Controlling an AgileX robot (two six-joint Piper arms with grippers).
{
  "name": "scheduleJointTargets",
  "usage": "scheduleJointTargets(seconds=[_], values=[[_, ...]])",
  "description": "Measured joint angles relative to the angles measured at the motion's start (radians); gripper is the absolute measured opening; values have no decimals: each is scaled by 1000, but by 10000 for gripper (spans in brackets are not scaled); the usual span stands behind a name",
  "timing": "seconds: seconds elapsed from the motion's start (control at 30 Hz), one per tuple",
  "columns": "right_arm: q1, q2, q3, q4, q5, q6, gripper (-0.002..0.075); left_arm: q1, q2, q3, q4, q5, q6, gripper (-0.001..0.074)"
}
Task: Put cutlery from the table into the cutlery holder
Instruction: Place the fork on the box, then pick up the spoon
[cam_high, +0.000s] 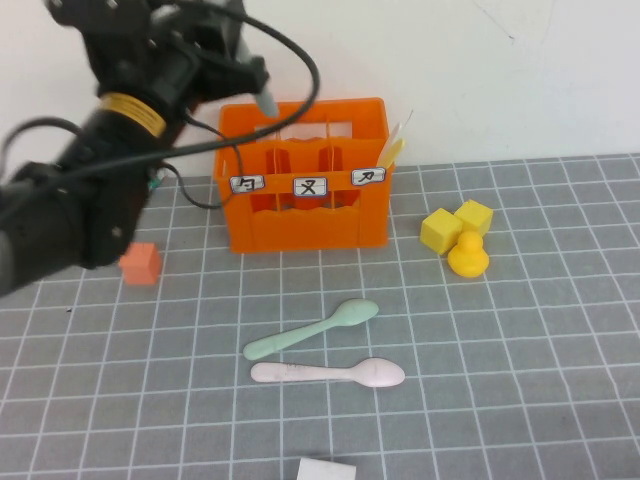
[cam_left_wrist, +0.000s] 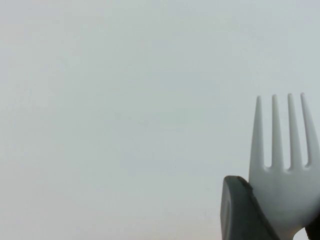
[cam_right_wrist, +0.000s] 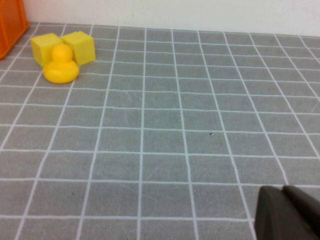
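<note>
Cutlery status: the grey-blue plastic fork (cam_left_wrist: 285, 165) is clamped between the jaws of the left gripper (cam_high: 262, 88), tines clear of the fingers and seen against a plain pale wall in the left wrist view. In the high view this gripper is raised over the back left part of the bright orange plastic cutlery holder (cam_high: 305, 215), with a short grey-blue tip of the fork showing just above the crate's rear rim.

Two utensils lie flat on the grey grid-lined table (cam_high: 520, 400), in front of the crate and well apart from it: the mint-green plastic spoon (cam_high: 312, 328), set at a slant with its bowl towards the right, and the pale pink plastic spoon (cam_high: 328, 373) just in front of it, nearly level, bowl also to the right. The two lie close together; contact cannot be confirmed.

The crate stands upright near the back wall, its three white labels facing the robot. Pale yellow-white sticks (cam_high: 394, 148) stand tilted in its right-hand compartment.

Left of the crate sits a small orange cube (cam_high: 140, 264). To its right are two yellow blocks (cam_high: 456, 224) with a yellow rubber duck (cam_high: 467, 254) touching them in front.

The right gripper (cam_right_wrist: 287, 215) shows only as a dark fingertip low over bare table on the right side; I cannot tell how its jaws stand.
</note>
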Motion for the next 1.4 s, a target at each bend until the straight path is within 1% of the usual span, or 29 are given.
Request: scheduleJointTargets(seconds=[0.17,0.3,0.47,0.63,0.7,0.8,0.87,0.93,1.0,1.07,1.1,1.13,1.2,1.23,1.27,1.3,1.4], values=[[0,0,0,0,2,0,-3,0,97,-21,33,-26,-58,237],[0,0,0,0,2,0,-3,0,155,-81,87,-16,-62,237],[0,0,0,0,2,0,-3,0,218,-189,123,90,-63,237],[0,0,0,0,2,0,-3,0,278,-245,192,192,-63,237],[0,0,0,0,2,0,-3,0,290,-246,209,214,-63,258],[0,0,0,0,2,0,-3,0,292,-246,218,238,-64,336],[0,0,0,0,2,0,-3,0,284,-249,224,272,-72,370],[0,0,0,0,2,0,-3,0,261,-249,231,325,-84,379],[0,0,0,0,2,0,-3,0,220,-249,256,449,-109,375],[0,0,0,0,2,0,-3,-2,165,-249,287,582,-128,349],[0,0,0,0,2,0,-3,-4,136,-249,301,638,-133,323],[0,0,0,0,2,0,-3,-6,109,-249,320,705,-137,286],[0,0,0,0,2,0,-3,-26,63,-249,344,830,-128,190],[0,0,0,0,2,0,-3,-39,42,-249,348,893,-105,127],[0,0,0,0,2,0,-3,-60,25,-249,350,957,-58,84],[0,0,0,0,2,0,-3,-78,14,-249,347,1010,-7,60],[0,0,0,0,2,0,-3,-157,-4,-251,284,1196,235,19]])
